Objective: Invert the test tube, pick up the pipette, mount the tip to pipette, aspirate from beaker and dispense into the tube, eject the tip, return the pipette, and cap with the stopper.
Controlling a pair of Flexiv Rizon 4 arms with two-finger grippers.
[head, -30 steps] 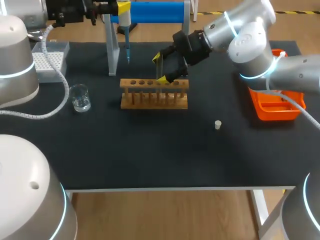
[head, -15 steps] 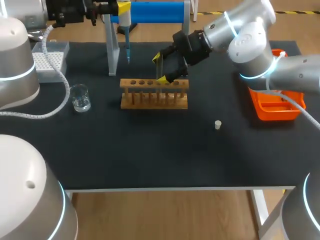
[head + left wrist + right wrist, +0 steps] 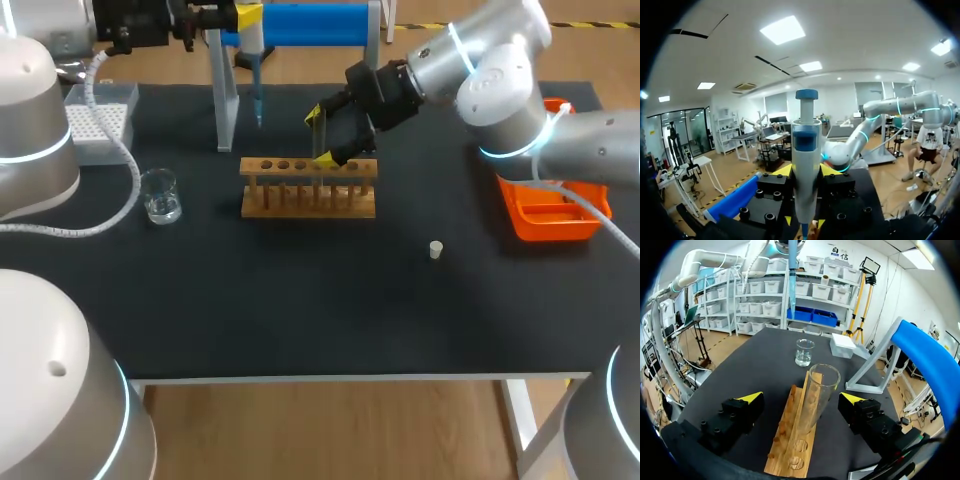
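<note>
Test tube: clear glass tube (image 3: 816, 395), round open mouth up, leaning a little; its lower end sits in a hole of the rack.
Rack: light wooden rack (image 3: 308, 200), long and low with a row of round holes, at the middle of the table (image 3: 300, 310), which has a matt black cover.
Right gripper: right gripper (image 3: 319, 135) is over the rack's 1 o'clock end. Its fingers are spread wide; the tube stands between the yellow tips and neither one touches the glass.
Left gripper: left gripper (image 3: 806, 171) is clenched on the pipette, one yellow tip against each side of the body.
Pipette: pipette (image 3: 806, 130), pale grey cylinder with a blue round plunger, upright at the stand.
Stand: grey metal stand (image 3: 224, 95) with a blue padded bar, at 11 o'clock from the rack.
Beaker: small clear beaker (image 3: 160, 195) at 9 o'clock from the rack.
Tip box: white box (image 3: 98, 122) with a dotted top, at 10 o'clock.
Stopper: small pale plug (image 3: 436, 249), alone at 4 o'clock from the rack.
Tray: orange plastic tray (image 3: 548, 222) at 3 o'clock, near the table's edge.
</note>
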